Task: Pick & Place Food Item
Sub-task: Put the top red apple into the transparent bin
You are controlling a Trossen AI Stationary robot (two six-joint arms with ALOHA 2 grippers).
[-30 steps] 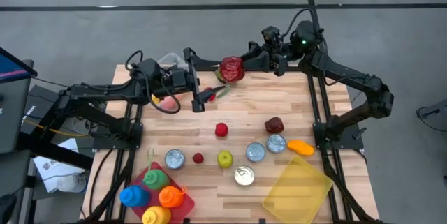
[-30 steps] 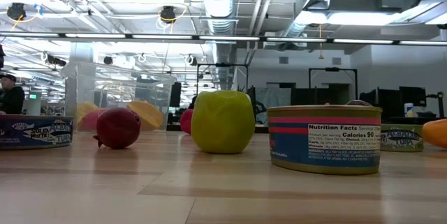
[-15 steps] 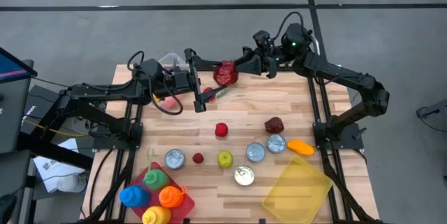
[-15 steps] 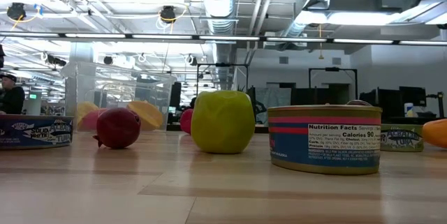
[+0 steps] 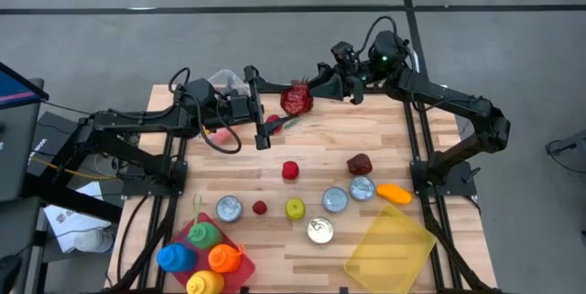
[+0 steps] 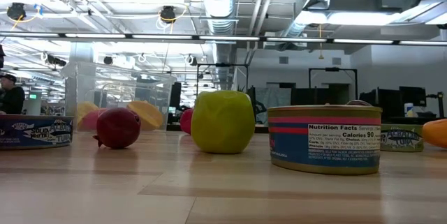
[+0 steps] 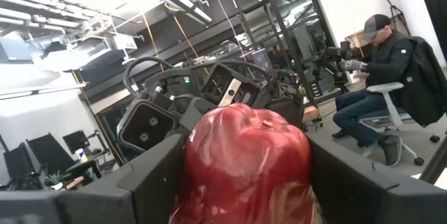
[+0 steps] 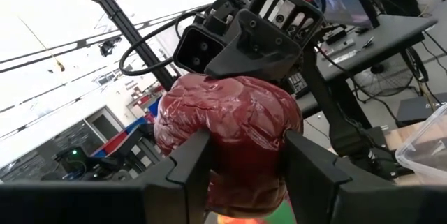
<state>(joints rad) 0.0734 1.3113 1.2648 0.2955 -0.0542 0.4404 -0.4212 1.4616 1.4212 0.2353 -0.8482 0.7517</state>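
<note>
The red wrapped meat (image 5: 296, 98) is being held aloft in the right hand (image 5: 312, 90), clamped; the left hand (image 5: 266, 102), apparently partly open, is being positioned around its other side.

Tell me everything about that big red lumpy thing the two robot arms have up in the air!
The red lumpy thing is a dark red, shiny piece of food, looking wrapped in clear film, with pale streaks and wrinkles. It hangs above the table's far edge. The right gripper clamps it between its fingers. The left gripper faces it from the other side, fingers on both flanks, though whether they touch it is unclear.
</note>
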